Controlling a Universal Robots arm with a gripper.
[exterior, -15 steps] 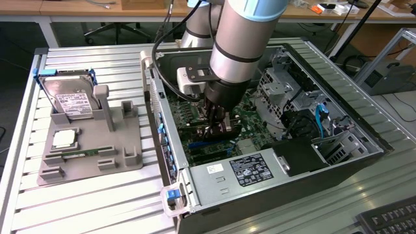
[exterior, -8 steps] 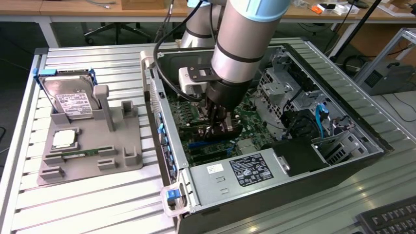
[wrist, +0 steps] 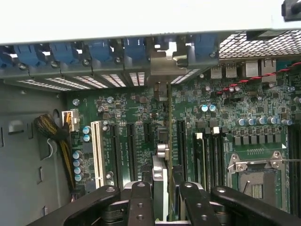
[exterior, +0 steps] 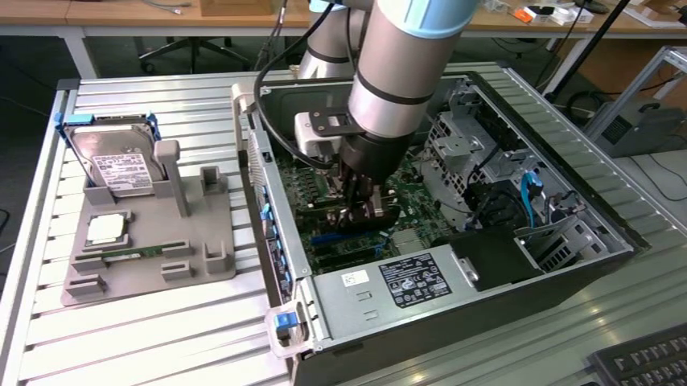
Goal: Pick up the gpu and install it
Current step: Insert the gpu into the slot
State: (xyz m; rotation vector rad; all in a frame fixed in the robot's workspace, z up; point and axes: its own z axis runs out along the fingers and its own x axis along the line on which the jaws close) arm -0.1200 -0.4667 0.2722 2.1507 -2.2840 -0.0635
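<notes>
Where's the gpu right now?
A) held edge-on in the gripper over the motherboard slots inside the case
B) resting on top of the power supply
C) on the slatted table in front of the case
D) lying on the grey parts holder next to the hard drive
A: in the wrist view the gpu stands edge-on between the gripper fingers, over the motherboard slots, its bracket end reaching toward the case's rear slot openings.

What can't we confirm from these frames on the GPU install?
- Thin dark GPU card, wrist view: seen edge-on; its lower edge and slot are hidden, so seating is unclear.
- Exterior view: silver robot arm covers the card inside the black open computer case.
- Gripper: fingers cut off by frame edge.
</notes>
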